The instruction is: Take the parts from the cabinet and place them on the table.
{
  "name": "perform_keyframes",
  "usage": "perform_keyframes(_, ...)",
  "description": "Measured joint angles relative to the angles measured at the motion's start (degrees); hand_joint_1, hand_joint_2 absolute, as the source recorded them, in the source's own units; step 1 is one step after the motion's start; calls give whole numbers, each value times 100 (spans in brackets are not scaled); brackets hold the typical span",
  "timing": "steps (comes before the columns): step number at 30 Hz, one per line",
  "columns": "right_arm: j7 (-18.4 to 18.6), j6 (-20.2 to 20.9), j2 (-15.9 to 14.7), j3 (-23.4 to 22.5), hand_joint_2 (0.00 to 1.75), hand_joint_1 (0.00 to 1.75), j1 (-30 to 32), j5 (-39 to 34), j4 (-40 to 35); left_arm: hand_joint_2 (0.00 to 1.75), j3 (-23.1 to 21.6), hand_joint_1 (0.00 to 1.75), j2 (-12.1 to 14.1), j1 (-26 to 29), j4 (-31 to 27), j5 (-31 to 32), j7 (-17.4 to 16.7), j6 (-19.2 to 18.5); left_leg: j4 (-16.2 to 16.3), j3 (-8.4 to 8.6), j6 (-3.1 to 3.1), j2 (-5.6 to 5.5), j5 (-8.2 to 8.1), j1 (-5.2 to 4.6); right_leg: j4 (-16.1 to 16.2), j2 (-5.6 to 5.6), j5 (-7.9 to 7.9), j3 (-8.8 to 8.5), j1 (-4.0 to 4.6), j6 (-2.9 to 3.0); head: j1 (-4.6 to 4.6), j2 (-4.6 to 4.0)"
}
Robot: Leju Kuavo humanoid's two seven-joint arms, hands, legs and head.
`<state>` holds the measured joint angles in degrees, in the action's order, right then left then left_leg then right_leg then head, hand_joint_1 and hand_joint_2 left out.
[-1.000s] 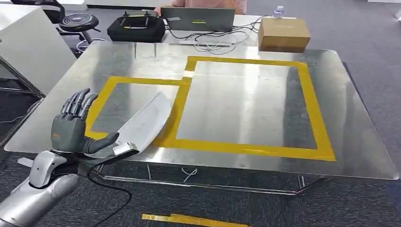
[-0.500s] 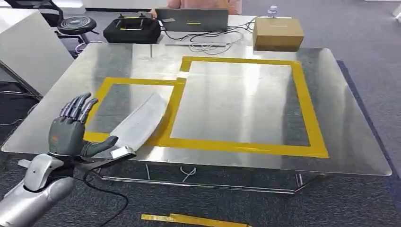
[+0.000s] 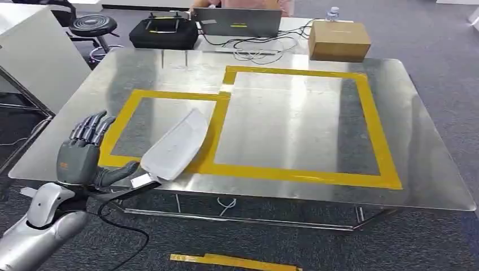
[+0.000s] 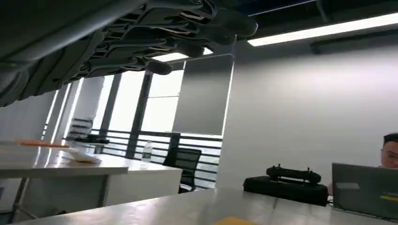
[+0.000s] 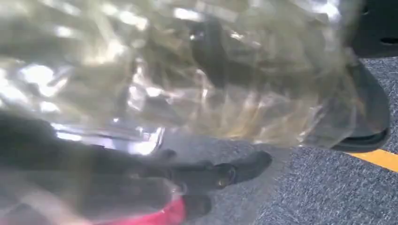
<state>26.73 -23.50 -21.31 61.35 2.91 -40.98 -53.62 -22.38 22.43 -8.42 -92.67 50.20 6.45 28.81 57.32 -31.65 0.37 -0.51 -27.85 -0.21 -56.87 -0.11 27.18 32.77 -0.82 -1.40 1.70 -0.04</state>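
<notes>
On the carpet nearest the robot lies a yellow strip [image 3: 231, 262], just in front of the surface. The left hand [image 3: 82, 155] is raised at the near left corner of the metal surface [image 3: 429, 169], palm up-ended, its fingers [image 3: 90, 125] spread and straight. Its thumb reaches toward the near end of a curved white part [image 3: 176, 145]; the thumb seems to touch it, but I cannot tell whether the hand truly holds it. The part slants up and away over the near edge of the smaller yellow tape square [image 3: 127, 110], its far end over the strip shared with the larger tape square [image 3: 373, 121].

The right wrist view is blurred, showing carpet and shiny film; the right hand's state cannot be made out.

Beyond the surface stand a black case [image 3: 164, 34], a laptop [image 3: 240, 22], tangled cables [image 3: 265, 45], a cardboard box [image 3: 339, 40] and a bottle [image 3: 333, 12]. A person [image 4: 389, 150] sits behind the laptop. A stool [image 3: 93, 25] stands at far left.
</notes>
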Motion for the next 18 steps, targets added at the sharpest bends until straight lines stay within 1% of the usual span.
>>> perform_keyframes(3, 0, 20, 0, 9, 0, 0, -7, -20, 0, 0, 0, 0, 11, -1, 0, 31, 0, 0, 1, 0, 1, 0, -1, 0, 0, 0, -1, 3, 1, -3, 2, 0)
perform_keyframes(4, 0, 20, 4, 13, 0, 0, -9, -24, 0, 0, 0, 0, 24, -4, -2, 28, 0, -12, 52, -10, 70, -1, -14, -27, 47, -7, -48, -12, -40, -81, 2, 0)
perform_keyframes(5, 0, 15, 2, 18, 0, 0, -14, -24, -4, 0, 4, 0, 28, -5, -13, 29, -9, -41, 22, 1, 127, -4, 28, -27, 74, -2, -82, -26, -41, -124, 11, 0)
perform_keyframes(6, 0, -2, 2, 28, 0, 0, -22, -29, -9, 0, 9, 0, 50, -13, -35, 29, -22, -90, -114, 36, 185, -1, 118, -23, 124, 3, -117, -49, -17, -164, 7, 0)
perform_keyframes(7, 0, -4, 0, 37, 0, 0, -22, -40, -9, 0, 9, 0, 57, -15, -48, 26, -28, -109, -253, 98, 199, 45, 204, 38, 85, 6, -12, 15, -22, -150, 7, 0)
perform_keyframes(8, 0, -4, -2, 42, 0, 0, -26, -63, -7, 0, 7, 0, 59, -27, -48, 24, -28, -125, -310, 105, 235, 45, 246, 41, -98, 6, 182, 81, -11, -144, -6, 0)
perform_keyframes(9, 0, 9, -2, 46, 0, 0, -34, -83, -7, 0, 7, 0, 61, -29, -48, 13, -28, -125, -310, 69, 227, 45, 262, 46, -525, 14, 433, 253, -21, -146, -13, 0)
perform_keyframes(10, 0, 28, -2, 50, 0, 0, -40, -94, 2, 0, 4, 0, 59, -6, -48, -2, -28, -122, -301, 36, 213, 47, 270, 48, -1036, 13, 676, 463, -37, -165, -17, 0)
perform_keyframes(11, 0, 46, -2, 61, 0, 0, -39, -114, 22, 0, -2, 0, 59, 12, -46, -20, -7, -122, -296, 5, 190, 50, 285, 48, -1470, 12, 850, 643, -50, -189, -6, 0)
perform_keyframes(12, 0, 55, -2, 81, 0, 0, -38, -135, 28, 0, -7, 0, 59, 14, -46, -37, -7, -146, -288, -24, 167, 50, 300, 57, -1640, 9, 873, 705, -63, -213, -13, 0)
perform_keyframes(13, 0, 55, -2, 94, 0, 0, -37, -151, 28, 0, -9, 0, 57, 13, -46, -55, -7, -204, -271, -52, 139, 49, 316, 76, -1523, 8, 757, 610, -80, -236, -11, 0)
perform_keyframes(14, 0, 48, -4, 96, 0, 0, -40, -162, 28, 0, -9, 0, 57, 13, -46, -66, -11, -225, -240, -83, 117, 48, 324, 101, -1143, 6, 550, 387, -101, -266, -11, 0)
perform_keyframes(15, 0, 22, -15, 98, 0, 0, -43, -173, 24, 0, -9, 0, 57, 10, -46, -72, -30, -273, -188, -115, 62, 45, 316, 138, -597, 0, 315, 73, -136, -302, -11, 0)
perform_keyframes(16, 0, 4, -17, 103, 0, 0, -53, -175, 9, 0, -7, 0, 59, 3, -48, -74, -50, -321, -102, -156, -2, 40, 297, 149, -120, 4, 197, -204, -188, -362, -20, 0)
perform_keyframes(17, 0, -7, 0, 107, 0, 0, -73, -179, -11, 0, 2, 0, 79, 3, -50, -79, -61, -326, -17, -229, -69, 22, 274, 101, -36, 65, 338, -223, -152, -379, -63, 0)
perform_keyframes(18, 0, -24, -22, 107, 0, 0, -76, -186, -28, 0, -2, 0, 74, 3, -52, -79, -66, -326, 55, -274, -99, 21, 280, 108, -87, 96, 289, -207, -161, -213, -42, 0)
